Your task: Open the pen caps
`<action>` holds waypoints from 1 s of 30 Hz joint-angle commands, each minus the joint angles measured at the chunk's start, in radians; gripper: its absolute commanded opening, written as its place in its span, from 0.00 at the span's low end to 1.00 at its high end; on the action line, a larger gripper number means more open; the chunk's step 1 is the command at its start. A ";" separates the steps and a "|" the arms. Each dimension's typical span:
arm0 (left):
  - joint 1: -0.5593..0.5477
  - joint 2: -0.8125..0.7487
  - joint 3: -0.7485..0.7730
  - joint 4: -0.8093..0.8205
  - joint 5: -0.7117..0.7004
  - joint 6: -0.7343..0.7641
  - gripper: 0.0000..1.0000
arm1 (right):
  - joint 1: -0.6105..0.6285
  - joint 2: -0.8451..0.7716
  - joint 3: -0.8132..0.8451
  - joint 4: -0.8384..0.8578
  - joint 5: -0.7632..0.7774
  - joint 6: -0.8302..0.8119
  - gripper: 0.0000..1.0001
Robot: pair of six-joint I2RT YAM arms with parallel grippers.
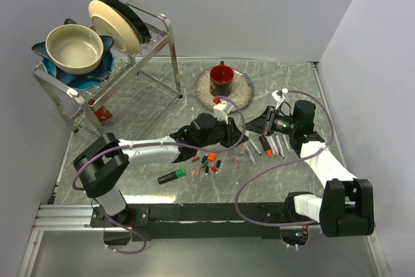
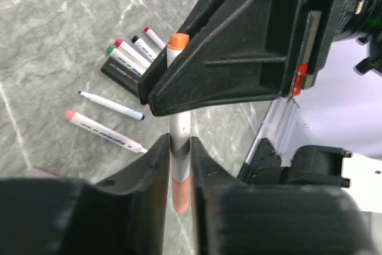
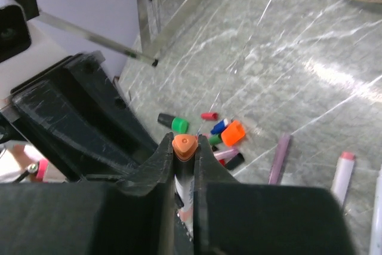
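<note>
Orange cap: sits on lower end of slim white pen [image 2: 180, 147], seen in left wrist view [image 2: 178, 40] and right wrist view [image 3: 184, 146]; pen held in air between both arms, above tabletop [image 1: 155, 102].
Left tool [image 2: 179, 171]: slightly open around lower part of white pen; not pinching it yet.
Right tool [image 3: 184, 165]: pressed in on same pen just under orange end plug; fingers flank the plug end.
Step in hand: two-arm pull-off; one tool anchors barrel, other takes cap end. Cap not yet off by the look of it.
Next move: prob. close left tool, then pull tools apart along pen axis, straight, no twist off-line; left grip needs to be on cap itself, not barrel.
Loose caps: small heap on tabletop [image 3: 233, 134], orange, green, blue, red, black, near left arm.
Other pens: row lying near right arm [image 2: 134, 58], caps already off.
Risk: slim pen could slip or bend if pull goes crooked.
</note>
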 commanded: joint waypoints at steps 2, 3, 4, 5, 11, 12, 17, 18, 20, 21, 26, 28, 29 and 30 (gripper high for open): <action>-0.008 -0.025 0.015 0.041 -0.019 0.003 0.41 | -0.001 -0.006 0.073 -0.059 -0.011 -0.082 0.00; -0.008 -0.029 0.002 0.044 -0.016 0.004 0.44 | -0.001 -0.007 0.073 -0.061 -0.008 -0.085 0.00; -0.008 -0.034 0.000 0.046 -0.013 0.007 0.49 | -0.002 -0.009 0.073 -0.062 -0.007 -0.083 0.00; -0.008 -0.034 -0.003 0.041 -0.004 0.009 0.61 | -0.012 -0.004 0.073 -0.062 -0.008 -0.080 0.00; -0.008 -0.014 -0.012 0.058 0.036 0.001 0.79 | -0.041 -0.007 0.070 -0.054 -0.002 -0.068 0.00; -0.008 -0.005 -0.009 0.063 0.051 0.000 0.78 | -0.050 -0.009 0.068 -0.050 -0.001 -0.060 0.00; -0.010 0.043 0.018 0.063 0.122 -0.007 0.62 | -0.078 -0.010 0.059 -0.024 -0.001 -0.033 0.00; -0.008 0.052 0.011 0.074 0.143 -0.010 0.60 | -0.085 -0.007 0.057 -0.021 -0.002 -0.022 0.00; -0.008 0.058 0.005 0.112 0.150 -0.026 0.57 | -0.093 -0.004 0.053 -0.010 -0.004 -0.013 0.00; -0.010 0.066 0.006 0.117 0.154 -0.028 0.56 | -0.096 -0.003 0.051 -0.005 -0.007 -0.001 0.00; -0.008 0.093 0.053 0.092 0.185 -0.025 0.32 | -0.101 0.001 0.040 0.012 -0.007 0.015 0.00; -0.008 0.099 0.063 0.084 0.187 -0.022 0.01 | -0.101 0.004 0.048 0.004 -0.004 0.003 0.00; -0.010 0.098 0.054 0.089 0.177 -0.025 0.01 | -0.105 0.002 0.051 -0.016 -0.001 -0.007 0.00; -0.010 0.089 0.044 0.095 0.180 -0.027 0.01 | -0.110 -0.001 0.056 -0.025 0.007 -0.026 0.00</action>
